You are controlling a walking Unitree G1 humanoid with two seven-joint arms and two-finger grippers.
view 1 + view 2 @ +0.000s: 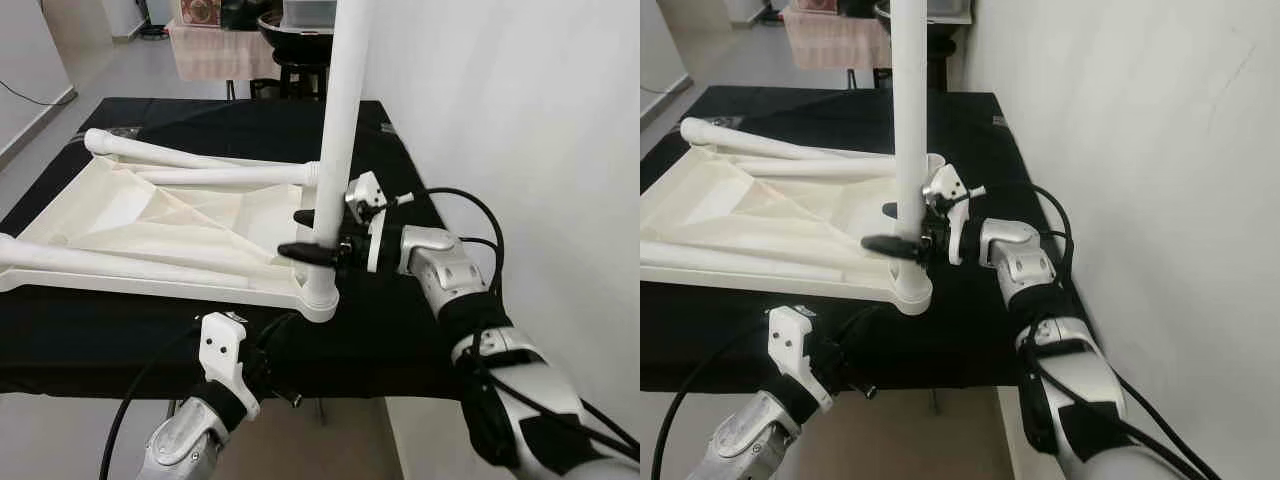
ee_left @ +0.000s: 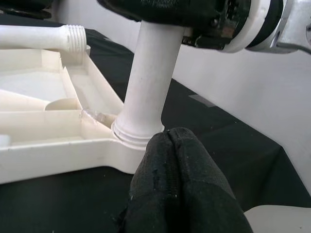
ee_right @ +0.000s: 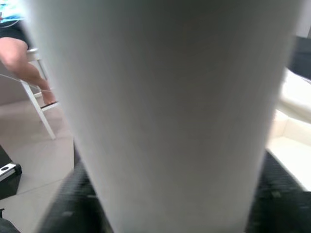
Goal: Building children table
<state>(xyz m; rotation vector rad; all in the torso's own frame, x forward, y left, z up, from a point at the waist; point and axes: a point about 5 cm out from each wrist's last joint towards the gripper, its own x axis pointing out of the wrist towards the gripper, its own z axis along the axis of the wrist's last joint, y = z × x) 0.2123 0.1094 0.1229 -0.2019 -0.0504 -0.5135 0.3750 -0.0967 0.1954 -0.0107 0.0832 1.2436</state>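
Nearest the camera: left gripper (image 2: 177,160), low at the front edge of the black-covered work table (image 1: 420,340), fingers pressed together with nothing between them, tips just beside the tabletop's near corner socket.

Left of centre: white tabletop (image 1: 150,215) lies upside down on the black cloth, ribbed underside up. Two loose white legs (image 1: 190,158) rest across it, roughly horizontal; a third leg (image 1: 90,262) lies along the near side.

Centre: upright leg (image 1: 338,120) stands vertical in the near right corner socket (image 1: 318,295), its flared base seated against the collar.

Right: right gripper (image 1: 312,235) reaches in from the wall side, black fingers clamped around the upright leg a little above the socket. Right wrist view: blurred white leg close up, a person's bare leg (image 3: 22,65) and a white stool behind.
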